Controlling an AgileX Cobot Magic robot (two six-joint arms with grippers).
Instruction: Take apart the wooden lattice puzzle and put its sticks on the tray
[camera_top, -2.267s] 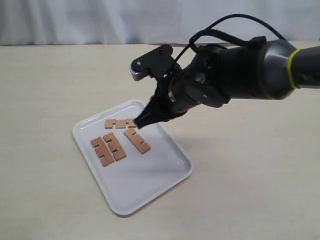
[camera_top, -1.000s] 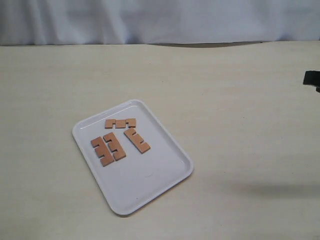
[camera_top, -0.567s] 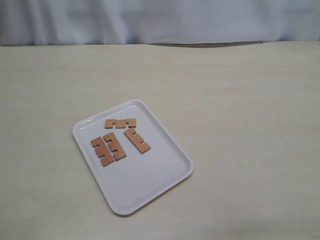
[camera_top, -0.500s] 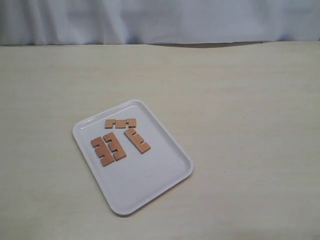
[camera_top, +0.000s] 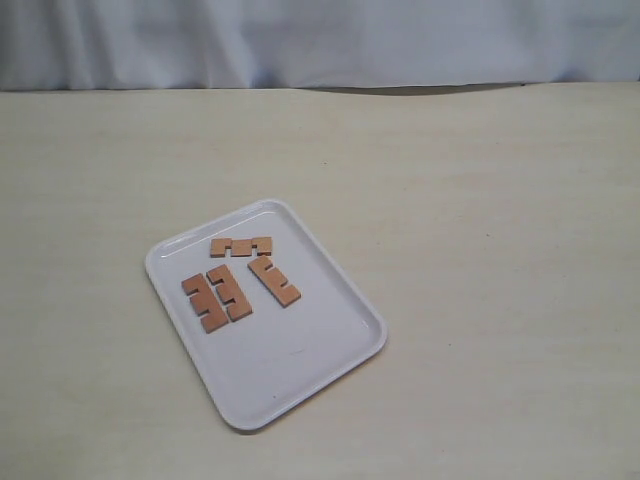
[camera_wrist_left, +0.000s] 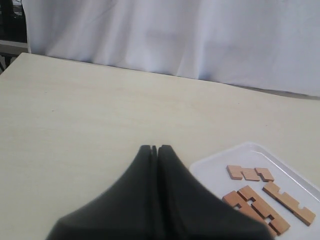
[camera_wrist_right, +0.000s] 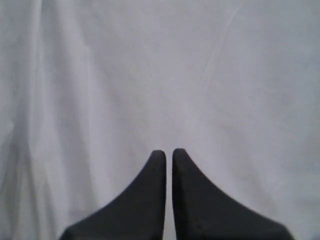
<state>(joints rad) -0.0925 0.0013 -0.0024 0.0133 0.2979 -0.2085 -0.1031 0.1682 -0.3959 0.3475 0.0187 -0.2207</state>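
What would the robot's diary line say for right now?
sticks: four, not interlocked, lying in tray | left gripper: shut, empty | right gripper: shut, empty | task: looks done

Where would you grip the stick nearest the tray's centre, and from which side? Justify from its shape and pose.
Take that stick at its middle, between the two notches, from straight above, with the jaws closing across its narrow width. It lies flat on the tray, so only its long edges can be pinched, and its middle stands clear of the other sticks.
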